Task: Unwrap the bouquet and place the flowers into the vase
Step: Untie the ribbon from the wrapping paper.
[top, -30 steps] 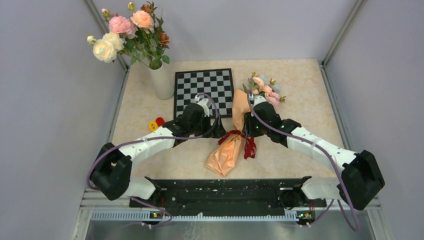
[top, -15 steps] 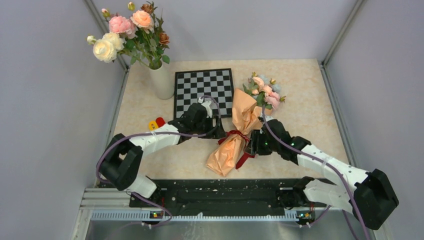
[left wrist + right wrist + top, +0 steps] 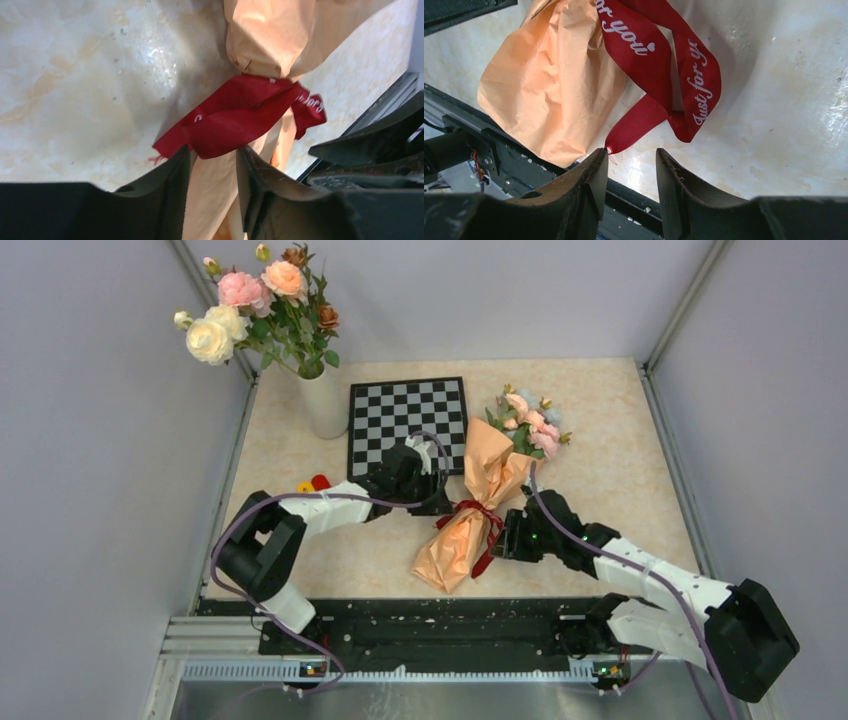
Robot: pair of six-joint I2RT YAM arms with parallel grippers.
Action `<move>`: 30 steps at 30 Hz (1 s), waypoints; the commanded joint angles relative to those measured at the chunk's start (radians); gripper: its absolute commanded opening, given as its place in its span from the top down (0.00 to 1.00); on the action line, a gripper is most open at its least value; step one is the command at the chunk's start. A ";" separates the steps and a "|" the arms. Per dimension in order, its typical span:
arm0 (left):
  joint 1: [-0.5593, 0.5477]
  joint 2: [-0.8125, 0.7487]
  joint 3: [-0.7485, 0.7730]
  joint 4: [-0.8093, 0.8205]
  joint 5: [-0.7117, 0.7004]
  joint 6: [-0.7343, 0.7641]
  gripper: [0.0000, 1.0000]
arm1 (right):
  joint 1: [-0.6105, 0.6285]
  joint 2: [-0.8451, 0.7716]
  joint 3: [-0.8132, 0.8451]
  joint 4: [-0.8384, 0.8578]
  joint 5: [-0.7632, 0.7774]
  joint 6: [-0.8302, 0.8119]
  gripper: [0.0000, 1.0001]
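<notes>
Bouquet (image 3: 470,515) lies centre of table (image 3: 620,440), flowers (image 3: 528,420) at far end. We judge paper light, crushable; take ribbon (image 3: 235,117) tails instead. Left jaws astride ribbon, whether clamped we cannot tell; right jaws parted, ribbon tip at fingertips, unclamped.

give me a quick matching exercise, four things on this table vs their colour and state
1. bouquet
2. ribbon
3. vase
4. chessboard

A. white, standing upright
B. dark red, tied in a knot
C. peach-orange paper, lying on its side
D. black and white squares, lying flat

Pairs: 1-C, 2-B, 3-A, 4-D
</notes>
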 commanded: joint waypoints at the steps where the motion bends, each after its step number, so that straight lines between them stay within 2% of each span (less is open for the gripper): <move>1: 0.002 0.031 0.074 0.070 0.030 -0.026 0.66 | 0.013 0.016 0.007 0.043 0.036 0.027 0.59; 3: 0.002 0.029 0.094 0.075 0.033 -0.034 0.79 | 0.013 0.030 0.010 0.047 0.060 0.033 0.61; 6: 0.003 0.023 0.146 0.067 0.015 -0.023 0.91 | 0.013 0.048 0.011 0.062 0.080 0.043 0.62; 16: 0.026 0.124 0.319 -0.028 0.021 0.069 0.95 | 0.013 0.081 0.006 0.107 0.168 0.052 0.64; 21: 0.034 0.101 0.315 -0.069 0.015 0.092 0.84 | 0.013 0.108 0.001 0.150 0.185 0.060 0.64; 25: 0.035 0.045 0.231 -0.062 0.002 0.077 0.66 | 0.013 0.133 0.007 0.179 0.198 0.056 0.65; 30: 0.034 -0.016 0.121 0.001 -0.001 0.030 0.56 | 0.013 0.175 0.010 0.216 0.198 0.052 0.67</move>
